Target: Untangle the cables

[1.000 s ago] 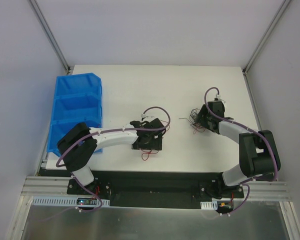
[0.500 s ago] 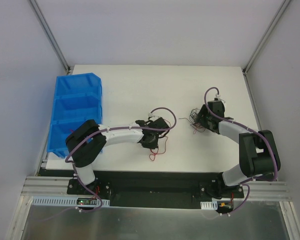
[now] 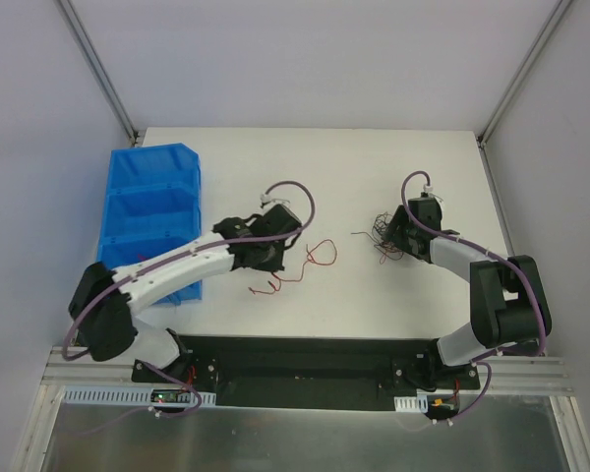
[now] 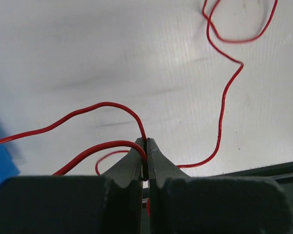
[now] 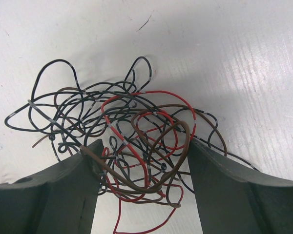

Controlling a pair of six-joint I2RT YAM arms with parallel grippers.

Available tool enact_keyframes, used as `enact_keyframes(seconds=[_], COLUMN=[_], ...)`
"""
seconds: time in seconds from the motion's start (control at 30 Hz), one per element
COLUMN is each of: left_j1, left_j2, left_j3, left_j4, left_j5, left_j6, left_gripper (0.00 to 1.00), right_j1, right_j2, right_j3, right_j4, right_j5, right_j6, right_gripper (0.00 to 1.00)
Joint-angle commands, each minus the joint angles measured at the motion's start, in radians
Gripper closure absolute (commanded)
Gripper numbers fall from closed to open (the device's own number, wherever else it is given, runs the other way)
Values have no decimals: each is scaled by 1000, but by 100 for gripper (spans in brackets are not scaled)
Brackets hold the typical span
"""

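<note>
The cables lie in two lots on the white table. A single red wire (image 3: 315,258) trails right of my left gripper (image 3: 272,265). In the left wrist view the left gripper (image 4: 146,146) is shut on that red wire (image 4: 224,97), which loops out to both sides of the fingertips. The tangled bundle of thin black, brown and red wires (image 3: 382,236) sits at the right. My right gripper (image 5: 141,151) stands open over the bundle (image 5: 122,122), one finger (image 5: 73,185) on each side, and strands touch both pads.
A row of blue bins (image 3: 147,221) stands along the table's left side, close to the left arm's forearm. The table's front edge and a black rail (image 3: 305,354) run close by the arm bases.
My left gripper has shut on the red wire and moved up and a little left, lifting part of the wire off the table. The right arm and the bundle have not moved.
</note>
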Motion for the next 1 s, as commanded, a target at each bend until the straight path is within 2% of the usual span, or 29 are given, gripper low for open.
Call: enact_keyframes(seconds=[0.0, 0.2, 0.4, 0.77, 0.97], left_j1=[73, 208, 257, 412, 507], left_j2=[-201, -336, -408, -385, -413], left_j3=[77, 219, 396, 603, 583], left_j4=[-182, -363, -555, -568, -591], left_j5=[-120, -182, -384, -596, -639], left_j6=[72, 137, 210, 441, 461], left_gripper=[100, 100, 100, 100, 100], right_j1=[-2, 0, 3, 20, 26], right_j2=[30, 39, 42, 47, 49], right_j3=[6, 17, 18, 24, 26], right_j4=[-45, -45, -45, -45, -45], right_j5=[-39, -42, -48, -42, -33], right_j6=[0, 3, 3, -3, -9], right_gripper=[30, 30, 30, 30, 30])
